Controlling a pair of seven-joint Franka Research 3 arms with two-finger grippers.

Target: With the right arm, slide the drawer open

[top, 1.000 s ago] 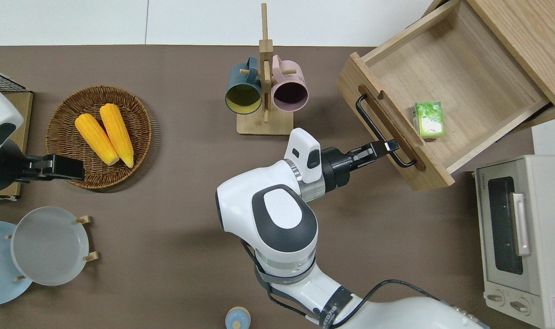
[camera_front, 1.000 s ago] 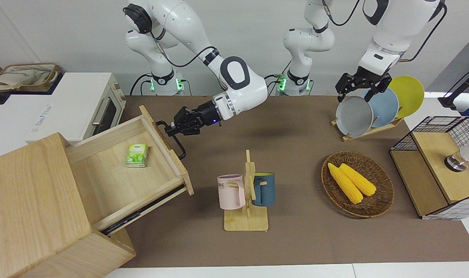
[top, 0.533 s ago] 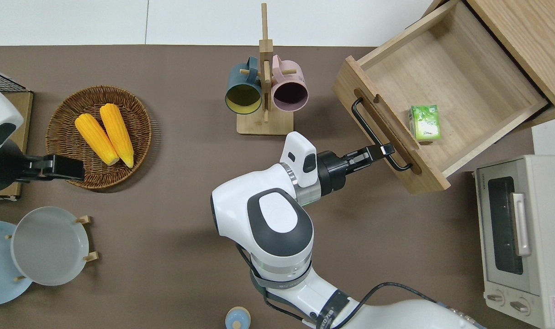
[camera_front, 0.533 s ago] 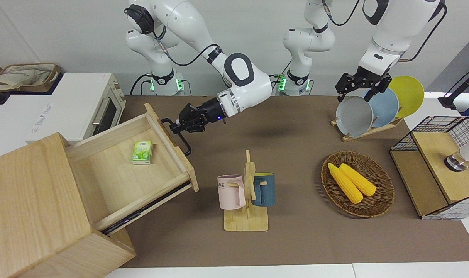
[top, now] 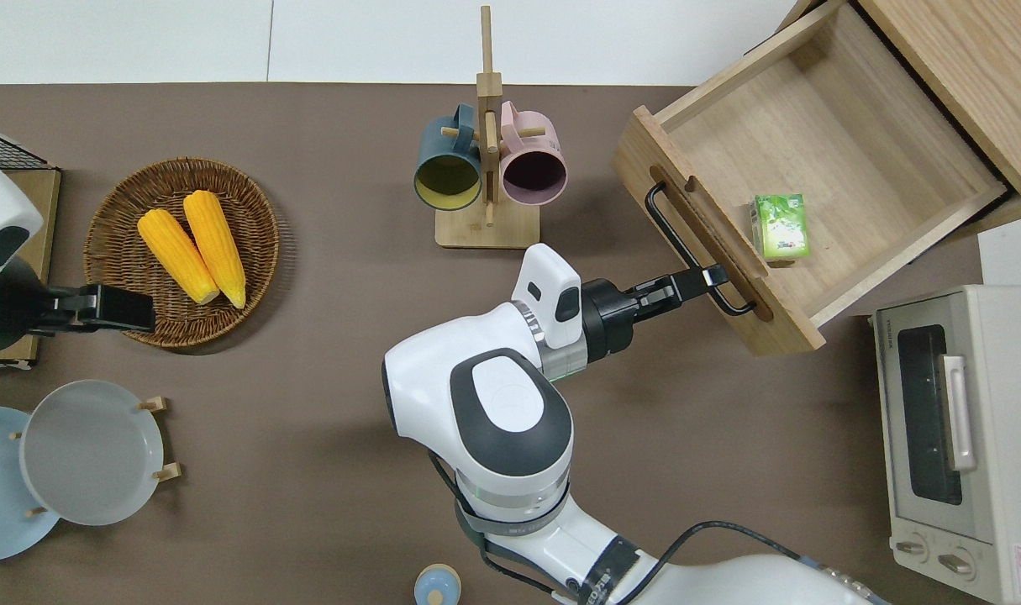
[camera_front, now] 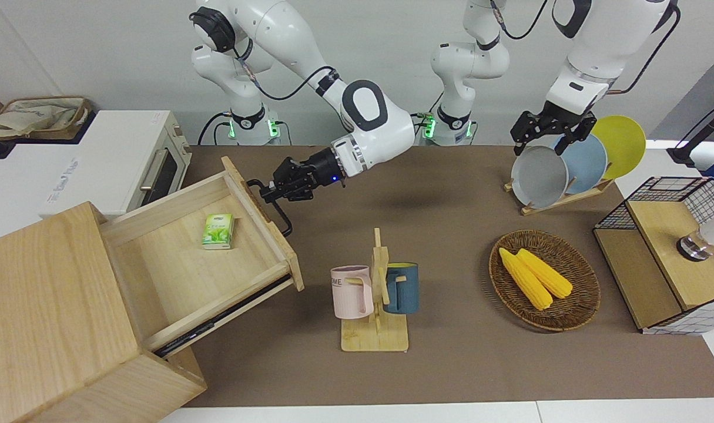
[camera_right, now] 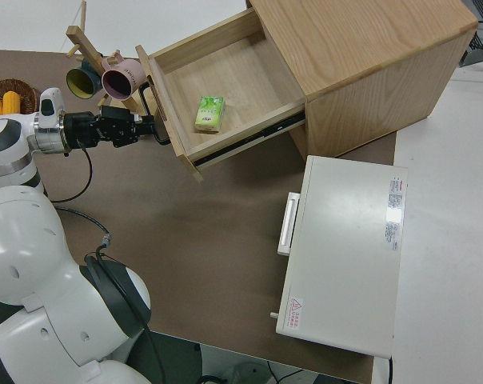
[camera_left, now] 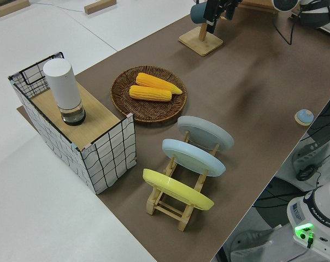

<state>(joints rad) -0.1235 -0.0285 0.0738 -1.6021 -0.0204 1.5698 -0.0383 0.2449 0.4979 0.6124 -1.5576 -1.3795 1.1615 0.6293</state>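
The light-wood drawer [camera_front: 174,258] stands pulled far out of the pale wooden cabinet [camera_front: 45,305], at the right arm's end of the table. It also shows in the overhead view [top: 846,143] and the right side view [camera_right: 241,80]. A green packet [top: 781,225] lies in it. My right gripper [top: 712,276] is shut on the black loop handle [top: 670,223], at the handle's end nearer to the robots. The front view shows the same grip [camera_front: 268,191]. The left arm is parked, its gripper [camera_front: 547,132] open.
A white toaster oven [top: 955,437] stands beside the drawer, nearer to the robots. A mug rack [top: 486,168] with two mugs stands close to the drawer front. A basket of corn [top: 182,252], a plate rack [camera_front: 568,164] and a wire-mesh box [camera_front: 668,252] are at the left arm's end.
My right gripper has pulled the handle toward the left arm's end, and the drawer has slid a little farther out of the cabinet. The left arm has not moved.
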